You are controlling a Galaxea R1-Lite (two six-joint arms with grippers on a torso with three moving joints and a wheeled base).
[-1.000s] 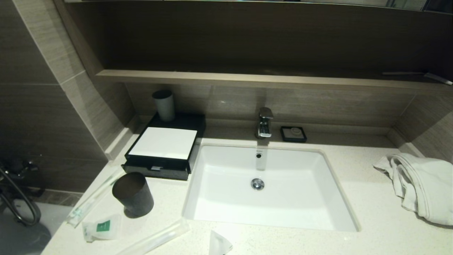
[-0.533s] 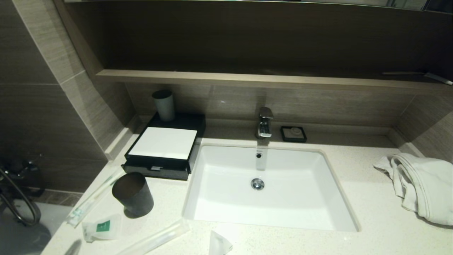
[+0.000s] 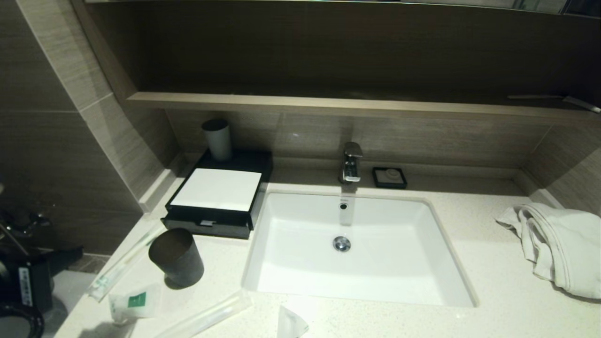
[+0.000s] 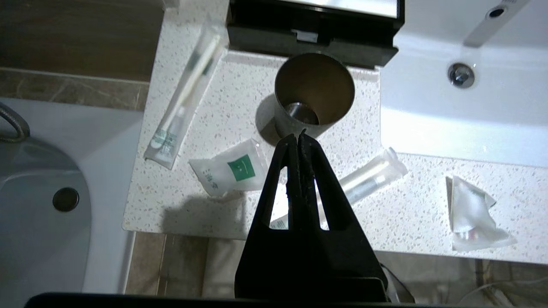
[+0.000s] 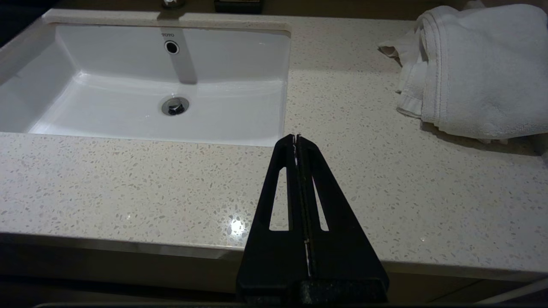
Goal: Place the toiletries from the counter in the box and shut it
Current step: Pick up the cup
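At the counter's [image 3: 375, 324] front edge, toward its left corner, the toiletries lie loose on the off-white speckled stone. A crumpled translucent white pouch [image 4: 471, 216] sits nearest the front edge, in front of the sink. Beside it, to the left, a long clear-wrapped tube packet [image 4: 368, 177] lies at a slant, and further left a short white pouch with a green square mark [image 4: 233, 169] lies flat. Along the left edge runs a long thin translucent packet [image 4: 184, 96] with a white stick inside, pointing toward the box.

The left gripper [image 4: 298, 136] hangs above this front-left corner, its black fingers pressed together and holding nothing; in the wrist view its tip lines up with the base of a dark grey metal cup [image 4: 314, 92], which stands upright just behind the pouches. The right gripper [image 5: 296, 137] is also closed and empty, parked low before the front edge on the right side.

Just behind the cup stands the low black rectangular box with a flat white top panel [image 3: 218, 190], its front drawer pulled slightly out, close beside the left rim of the white rectangular sunken sink [image 3: 357, 249]. A second grey cup [image 3: 217, 139] stands on the box's rear. At the back edge are a chrome faucet [image 3: 351, 162] and a small black square soap dish [image 3: 389, 177]. A white folded towel [image 3: 558, 244] lies at the right edge.
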